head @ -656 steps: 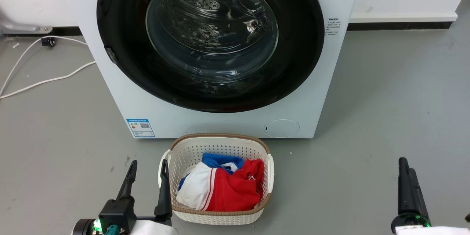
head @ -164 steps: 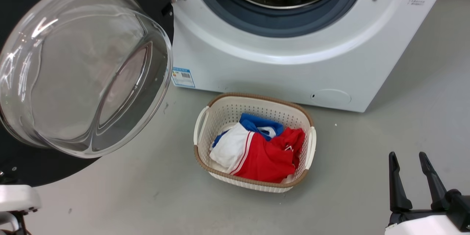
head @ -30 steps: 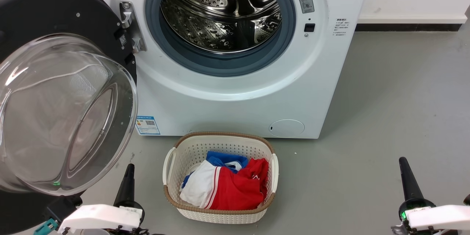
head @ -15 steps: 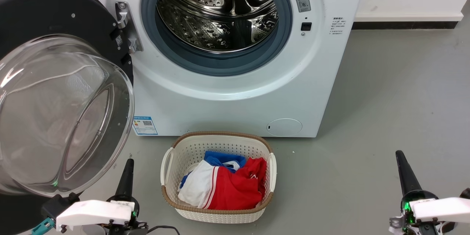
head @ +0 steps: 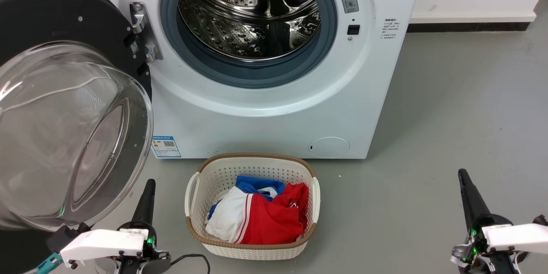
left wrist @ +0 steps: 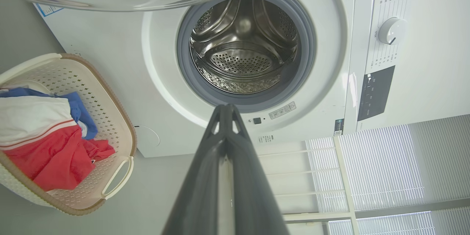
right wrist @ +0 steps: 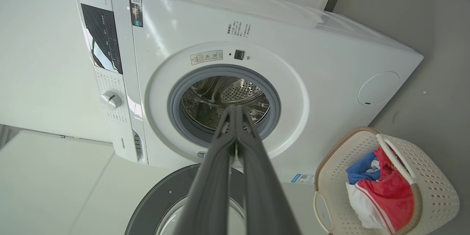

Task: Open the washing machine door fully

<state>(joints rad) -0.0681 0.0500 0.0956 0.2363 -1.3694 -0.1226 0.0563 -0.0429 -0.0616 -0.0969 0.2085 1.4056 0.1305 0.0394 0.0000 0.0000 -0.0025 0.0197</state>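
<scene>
The white washing machine (head: 265,115) stands ahead with its steel drum (head: 250,8) exposed inside a grey rubber ring. Its door (head: 64,17), a black disc with a bulging clear glass bowl (head: 68,137), hangs swung wide to the left on a metal hinge (head: 143,30). My left gripper (head: 147,188) is shut at the lower left, just right of the glass bowl and apart from it. My right gripper (head: 464,180) is shut at the lower right over bare floor. Both wrist views look along shut fingers toward the open drum (left wrist: 244,46) (right wrist: 224,101).
A white laundry basket (head: 190,192) with red, white and blue clothes sits on the grey floor right in front of the machine, between my grippers. A white wall with a dark skirting runs behind at the right.
The door went from shut to swung wide open on the left. Over the last second the head view drifted slightly; both grippers stay low and shut, the right one a little higher.
</scene>
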